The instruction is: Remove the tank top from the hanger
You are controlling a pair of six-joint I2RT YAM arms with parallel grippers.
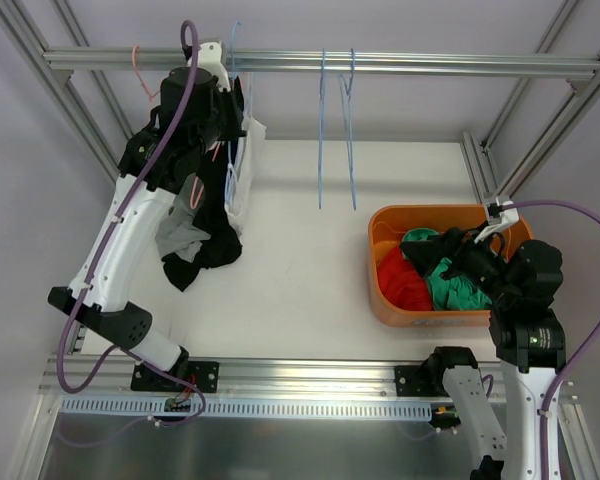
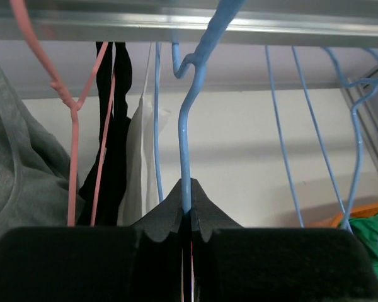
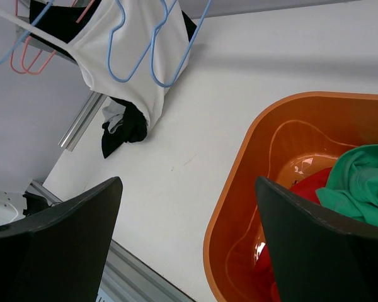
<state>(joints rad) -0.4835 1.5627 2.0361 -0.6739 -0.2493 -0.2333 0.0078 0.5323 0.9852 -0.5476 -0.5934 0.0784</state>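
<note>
Table [image 1: 300, 290] — hanger [image 2: 184, 157] in left end effector [image 2: 188, 215]

The basket [image 3: 233, 189] is glossy plastic (tank top [image 3: 138, 94]: matt cloth).

It looks like a robot lab test cell: aluminium frame rails [image 1: 430, 64] surround a white table [image 1: 300, 290] between plain walls [image 1: 20, 200].

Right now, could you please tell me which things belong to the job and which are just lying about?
Job: left gripper, shut on the blue hanger; white tank top.
Lying about: orange basket; bare blue hangers; black garment.
</note>
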